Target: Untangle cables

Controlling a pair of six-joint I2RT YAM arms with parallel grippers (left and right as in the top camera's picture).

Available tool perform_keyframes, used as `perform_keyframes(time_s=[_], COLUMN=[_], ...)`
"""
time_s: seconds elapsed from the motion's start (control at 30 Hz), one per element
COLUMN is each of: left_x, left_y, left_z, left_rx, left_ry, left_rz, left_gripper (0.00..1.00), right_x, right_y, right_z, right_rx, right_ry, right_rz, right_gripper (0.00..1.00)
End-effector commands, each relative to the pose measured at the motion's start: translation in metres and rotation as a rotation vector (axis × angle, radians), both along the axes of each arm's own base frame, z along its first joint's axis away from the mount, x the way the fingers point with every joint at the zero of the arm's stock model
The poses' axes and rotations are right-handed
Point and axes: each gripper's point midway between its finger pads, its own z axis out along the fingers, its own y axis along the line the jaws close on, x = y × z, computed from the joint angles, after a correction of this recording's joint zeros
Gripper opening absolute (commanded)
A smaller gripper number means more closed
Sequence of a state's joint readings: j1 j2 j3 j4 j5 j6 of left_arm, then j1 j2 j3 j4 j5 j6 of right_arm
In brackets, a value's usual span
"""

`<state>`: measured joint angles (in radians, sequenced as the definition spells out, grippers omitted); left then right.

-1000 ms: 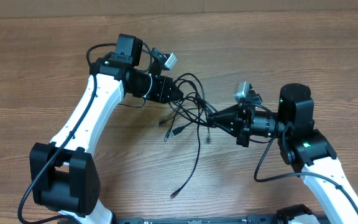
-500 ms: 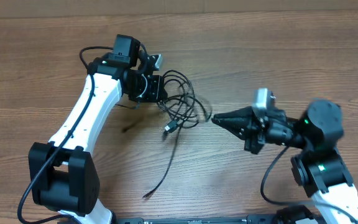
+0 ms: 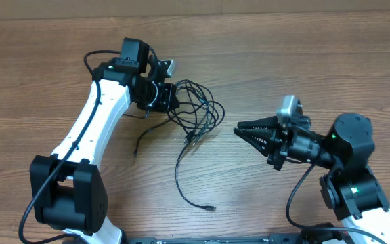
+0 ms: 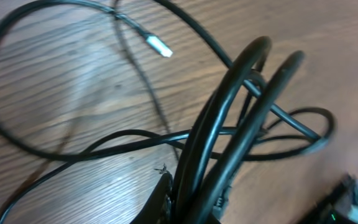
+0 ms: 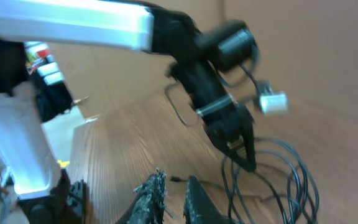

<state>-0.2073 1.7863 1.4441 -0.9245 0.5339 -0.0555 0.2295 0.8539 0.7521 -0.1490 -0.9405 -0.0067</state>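
The cables (image 3: 198, 112) are thin black cords looped in a tangle held up above the wooden table. My left gripper (image 3: 170, 99) is shut on a bunch of the loops at the tangle's left side. In the left wrist view two cable loops (image 4: 241, 118) rise out of the jaws (image 4: 194, 202), and a silver-tipped plug (image 4: 159, 46) hangs above the wood beyond. One loose strand (image 3: 181, 173) trails toward the front and ends in a plug (image 3: 212, 209). My right gripper (image 3: 240, 130) is open and empty, to the right of the tangle and apart from it. The right wrist view shows its fingers (image 5: 176, 196) with a gap between them.
A short wire of the left arm's own hangs beneath it. The left arm (image 3: 90, 125) reaches from the front left corner to the tangle. The right arm's base (image 3: 351, 176) stands at the front right. The right wrist view shows the left gripper (image 5: 238, 140) over the cables (image 5: 291, 180).
My right gripper has let go at the tangle and drawn back to the right. My left gripper has moved slightly left with the bundle. The loose strand's end has swung across the front.
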Motion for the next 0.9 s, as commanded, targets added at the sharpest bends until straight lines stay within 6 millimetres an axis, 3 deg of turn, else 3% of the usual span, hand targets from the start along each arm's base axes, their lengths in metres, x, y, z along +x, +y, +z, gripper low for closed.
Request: perform_keyframes(time_s=[0.0,0.1,0.13,0.17,0.2,0.47,0.63,0.73,0.87], left_x=[-0.009,-0.011,-0.010,-0.010,-0.010,-0.019,-0.027,-0.030,-0.035], left_y=[-0.019,-0.024,-0.024,-0.025,-0.025,-0.039,-0.039,-0.039,-0.045], left_z=[0.011,0.015,0.016,0.016,0.016,0.030,0.029,0.029,0.036], left_rx=[-0.129,-0.166,-0.167,-0.169,-0.171,-0.275,-0.270,-0.274,-0.328], left_ry=[-0.029,-0.039,-0.041,-0.044,-0.046,-0.107,-0.107,-0.100,-0.095], left_rz=[-0.135,-0.163,-0.162,-0.163,-0.164,-0.289,-0.332,-0.343,-0.359], left_gripper=[0.04,0.05,0.04,0.04,0.04,0.04,0.04,0.04,0.04], right_x=[0.020,0.027,0.030,0.033,0.035,0.051,0.056,0.067,0.087], right_y=[-0.007,-0.005,-0.005,-0.004,-0.003,0.003,0.004,-0.003,-0.021], right_z=[-0.012,-0.031,-0.036,-0.040,-0.045,-0.087,-0.101,-0.110,-0.121], right_rx=[-0.035,-0.029,-0.013,-0.001,0.004,-0.018,-0.061,-0.123,-0.188], right_ry=[0.058,0.206,0.268,0.322,0.358,0.547,0.526,0.448,0.418], right_rz=[-0.102,-0.112,-0.122,-0.129,-0.134,-0.132,-0.122,-0.168,-0.326], right_gripper=[0.16,0.27,0.44,0.75,1.00,1.00,0.99,0.79,0.74])
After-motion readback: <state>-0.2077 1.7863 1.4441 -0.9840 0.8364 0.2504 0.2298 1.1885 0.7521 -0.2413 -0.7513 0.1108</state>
